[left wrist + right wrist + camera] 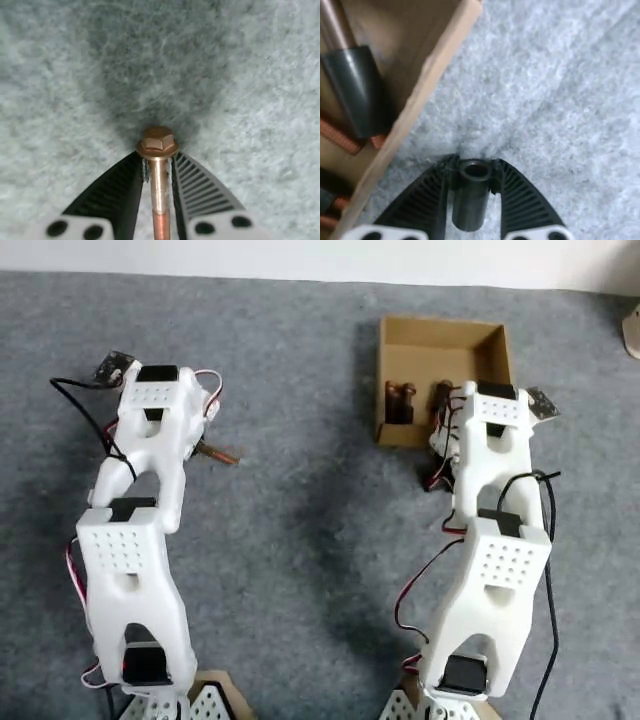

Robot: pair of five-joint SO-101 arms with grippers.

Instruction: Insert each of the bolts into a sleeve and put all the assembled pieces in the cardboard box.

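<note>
My left gripper (158,164) is shut on a copper bolt (159,185), whose hex head points away from the wrist over the grey carpet. In the high view that bolt (219,453) sticks out to the right of the left arm's gripper (203,446). My right gripper (472,167) is shut on a black sleeve (471,197), open end facing outward, just outside the wall of the cardboard box (432,87). In the high view the right gripper (441,458) sits at the near edge of the box (440,340). Assembled pieces (400,400) lie inside the box.
Grey carpet (300,540) covers the table between the two arms. A black sleeve with a copper bolt through it (356,90) lies inside the box close to the wall. Red and black cables hang beside the right arm (420,590).
</note>
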